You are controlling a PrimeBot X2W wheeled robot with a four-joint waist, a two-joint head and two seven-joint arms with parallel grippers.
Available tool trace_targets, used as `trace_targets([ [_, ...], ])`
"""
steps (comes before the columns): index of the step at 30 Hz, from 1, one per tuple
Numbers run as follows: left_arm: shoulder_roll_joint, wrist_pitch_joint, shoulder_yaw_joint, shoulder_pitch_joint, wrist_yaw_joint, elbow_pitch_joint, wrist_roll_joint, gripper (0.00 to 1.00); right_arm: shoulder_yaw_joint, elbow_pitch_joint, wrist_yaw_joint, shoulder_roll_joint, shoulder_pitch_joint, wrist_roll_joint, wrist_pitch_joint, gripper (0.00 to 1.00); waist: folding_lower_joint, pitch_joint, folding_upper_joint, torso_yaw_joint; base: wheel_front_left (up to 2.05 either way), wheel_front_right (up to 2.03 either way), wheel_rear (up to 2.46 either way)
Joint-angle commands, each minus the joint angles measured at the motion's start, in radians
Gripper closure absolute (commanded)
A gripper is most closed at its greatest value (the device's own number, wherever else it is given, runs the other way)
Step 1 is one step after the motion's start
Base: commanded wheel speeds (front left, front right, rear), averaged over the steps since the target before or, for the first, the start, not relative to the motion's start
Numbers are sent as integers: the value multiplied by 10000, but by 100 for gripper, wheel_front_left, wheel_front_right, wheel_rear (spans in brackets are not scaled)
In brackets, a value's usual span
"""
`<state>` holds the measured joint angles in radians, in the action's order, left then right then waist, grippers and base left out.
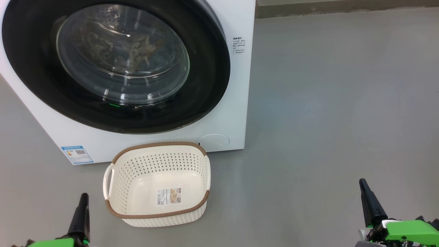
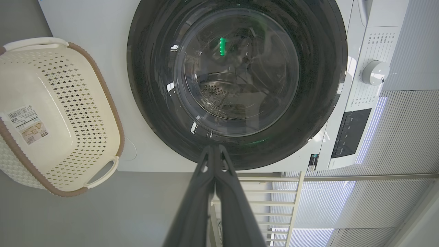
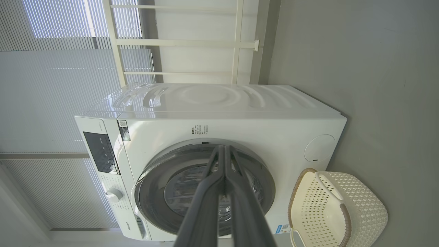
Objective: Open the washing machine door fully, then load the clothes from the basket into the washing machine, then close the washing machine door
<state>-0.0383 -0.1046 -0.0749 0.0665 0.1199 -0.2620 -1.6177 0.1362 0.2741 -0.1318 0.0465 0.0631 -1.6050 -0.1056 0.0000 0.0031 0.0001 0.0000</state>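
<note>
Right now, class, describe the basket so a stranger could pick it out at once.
Find the big white front-loading washing machine with its round glossy black door. On the grey floor just before it sits a small rectangular cream-white plastic basket. Its perforated walls and brown woven-look rim set it apart.

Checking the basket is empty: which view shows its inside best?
Head view: the basket is whole, from above, base bare except a label. Left wrist view crops one end; right wrist view shows it side-on and cropped.
</note>
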Motion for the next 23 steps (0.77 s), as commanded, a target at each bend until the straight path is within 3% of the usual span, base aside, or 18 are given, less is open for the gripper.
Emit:
trace_targets([
  [1, -158, -51, -345, 411, 107, 170, 55, 100, -219, -293, 11, 41, 448, -30, -81, 100, 0, 0, -1, 0, 0, 0, 0],
  [23, -147, -64, -361, 413, 107, 170, 68, 100, -217, -293, 11, 40, 449, -29, -83, 100, 0, 0, -1, 0, 0, 0, 0],
])
